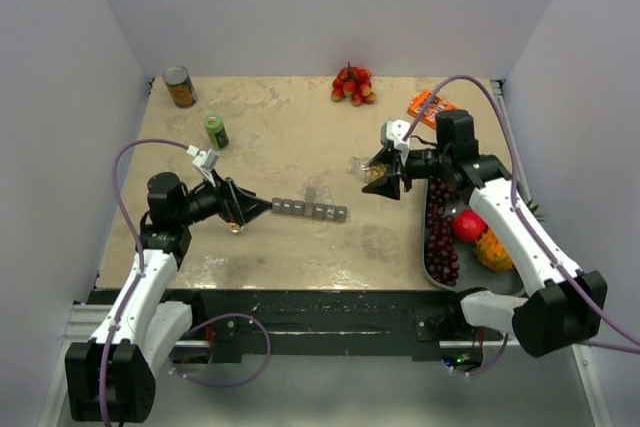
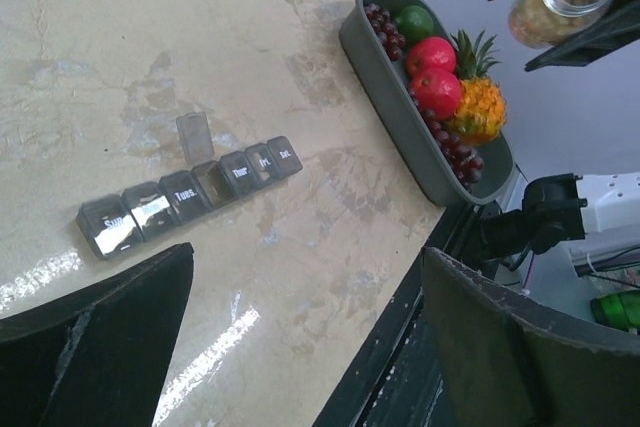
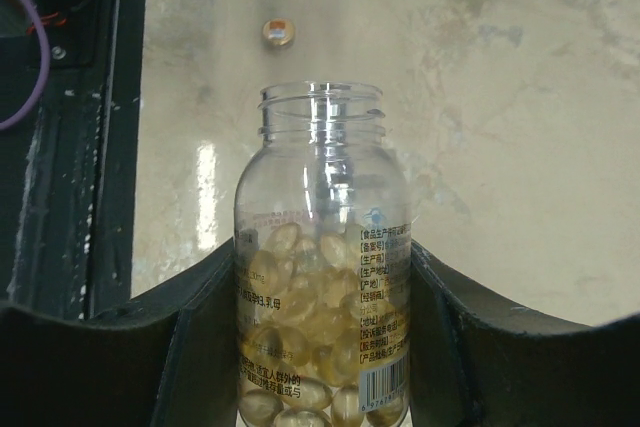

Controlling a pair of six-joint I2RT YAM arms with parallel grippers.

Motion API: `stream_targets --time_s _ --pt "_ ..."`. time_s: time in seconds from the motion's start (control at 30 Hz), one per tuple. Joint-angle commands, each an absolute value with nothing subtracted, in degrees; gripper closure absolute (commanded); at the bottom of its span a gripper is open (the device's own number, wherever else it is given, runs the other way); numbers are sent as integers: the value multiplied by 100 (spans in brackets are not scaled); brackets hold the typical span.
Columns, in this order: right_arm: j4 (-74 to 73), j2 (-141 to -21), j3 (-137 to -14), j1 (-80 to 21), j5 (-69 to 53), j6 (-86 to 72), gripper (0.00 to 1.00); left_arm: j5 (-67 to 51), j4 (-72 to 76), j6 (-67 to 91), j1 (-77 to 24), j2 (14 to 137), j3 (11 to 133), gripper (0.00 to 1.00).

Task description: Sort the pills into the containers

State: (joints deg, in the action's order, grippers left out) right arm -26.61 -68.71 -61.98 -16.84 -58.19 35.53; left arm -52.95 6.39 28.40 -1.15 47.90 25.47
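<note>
Because the pour depends on where the bottle mouth sits relative to one compartment, check that relation first. The pill organiser [image 1: 310,211] lies flat on the table near its centre. Its long axis runs left to right across the top view, roughly parallel to the near edge. One lid [image 2: 195,137] stands raised about midway along the row, so the open compartment [image 2: 212,179] is the likely target.

The right gripper [image 1: 388,185] is clamped on a clear pill bottle [image 3: 322,277]. The bottle is uncapped and about half full of yellow softgel capsules [image 3: 290,337]. It is held off the table, tilted, with its mouth towards the robot's left. From the bottle, the open compartment lies to the robot's left and nearer the bases, past the strip's right end. You should expect to bring the mouth across and down along that line.

The left gripper [image 1: 250,210] stands fully spread and grasps nothing. Its tips are well above the table, short of the strip's left end, and point along the long axis. It is the nearer arm to the strip and well placed to steady it. A small round cap [image 3: 278,32] lies on the table near that gripper
</note>
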Motion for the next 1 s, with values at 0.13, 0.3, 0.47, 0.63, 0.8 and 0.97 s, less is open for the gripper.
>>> stream_targets --time_s 0.13,0.3,0.47,0.63,0.8,0.97 --pt "-3853 -7823 -6602 -1872 -6407 4731 100 -5581 1037 2962 -114 4641 2487 1" --pt "-3182 -8058 -6161 -2486 -5757 4562 100 -5458 976 2936 -106 4570 2496 1" --pt "-2348 -8665 -5959 -3145 -5214 3675 100 -4835 282 2646 -105 4570 2724 1" --pt "-2223 -9184 -6099 -3278 -5019 3191 100 -3905 -578 2312 -105 4597 3014 1" --pt "-2417 -9658 -6485 -3278 -5036 3129 100 -3560 -957 1882 -105 4579 3357 1" --pt "-2680 -10054 -6715 -3296 -4940 3059 100 -3612 -888 1890 -105 4509 3270 1"
